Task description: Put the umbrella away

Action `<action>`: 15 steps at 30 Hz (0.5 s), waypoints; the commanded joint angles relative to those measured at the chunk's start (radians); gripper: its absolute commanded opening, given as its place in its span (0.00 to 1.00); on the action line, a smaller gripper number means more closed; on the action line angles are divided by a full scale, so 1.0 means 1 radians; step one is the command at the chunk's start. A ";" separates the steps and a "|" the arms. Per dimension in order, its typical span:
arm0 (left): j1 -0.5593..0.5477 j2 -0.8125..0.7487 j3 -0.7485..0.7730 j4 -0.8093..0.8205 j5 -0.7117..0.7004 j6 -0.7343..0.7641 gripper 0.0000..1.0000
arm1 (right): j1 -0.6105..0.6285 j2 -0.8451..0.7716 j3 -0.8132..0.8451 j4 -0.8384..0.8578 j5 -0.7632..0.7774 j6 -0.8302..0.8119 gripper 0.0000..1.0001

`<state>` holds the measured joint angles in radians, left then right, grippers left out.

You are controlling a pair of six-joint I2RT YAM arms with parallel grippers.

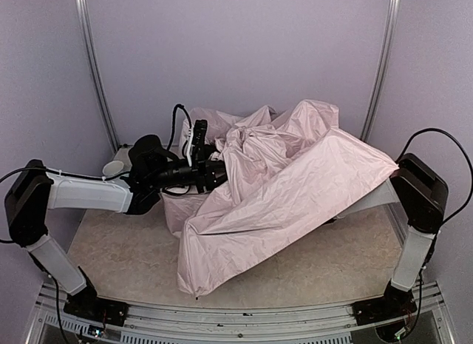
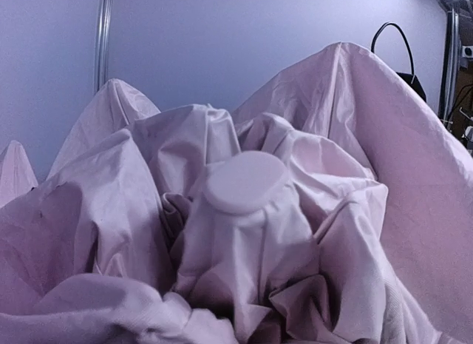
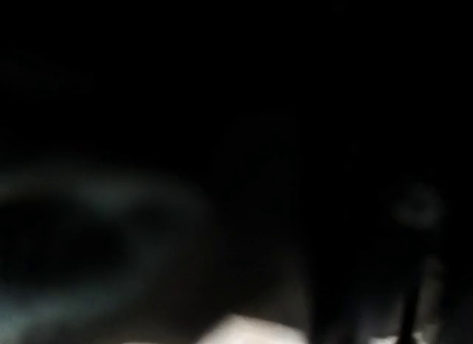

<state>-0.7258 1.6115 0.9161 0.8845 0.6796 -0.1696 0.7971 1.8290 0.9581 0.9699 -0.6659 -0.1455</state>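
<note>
The umbrella's pale pink canopy [image 1: 295, 181] lies crumpled and spread across the middle and right of the table. Its shaft and handle are hidden. My left gripper [image 1: 220, 174] reaches in from the left, its fingertips buried in the canopy folds. The left wrist view shows only bunched pink fabric [image 2: 133, 211] and a round pale cap [image 2: 245, 181] at its centre, with no fingers visible. My right arm [image 1: 417, 196] goes under the canopy's right edge, which hides its gripper. The right wrist view is almost black.
A small pale rounded object [image 1: 114, 168] sits at the back left behind my left arm. Bare beige tabletop [image 1: 126, 248] shows at the front left. Metal poles [image 1: 92, 63] stand at the back corners.
</note>
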 commanded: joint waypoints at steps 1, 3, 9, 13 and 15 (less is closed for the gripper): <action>0.029 -0.053 -0.024 0.066 -0.017 -0.015 0.30 | -0.024 -0.067 -0.020 -0.140 0.010 -0.039 0.99; 0.055 -0.082 -0.049 0.068 -0.030 -0.019 0.22 | -0.048 -0.093 -0.052 -0.152 0.008 -0.029 1.00; 0.168 -0.195 -0.124 0.097 -0.138 -0.033 0.05 | -0.142 -0.183 -0.166 -0.178 -0.008 0.014 1.00; 0.262 -0.284 -0.171 0.071 -0.220 0.004 0.05 | -0.224 -0.261 -0.244 -0.254 0.019 -0.005 1.00; 0.310 -0.327 -0.192 0.045 -0.242 0.036 0.04 | -0.291 -0.319 -0.267 -0.325 -0.009 -0.008 1.00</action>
<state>-0.4896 1.3773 0.7502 0.8940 0.5381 -0.1928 0.5999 1.6154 0.7361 0.7597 -0.6556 -0.1539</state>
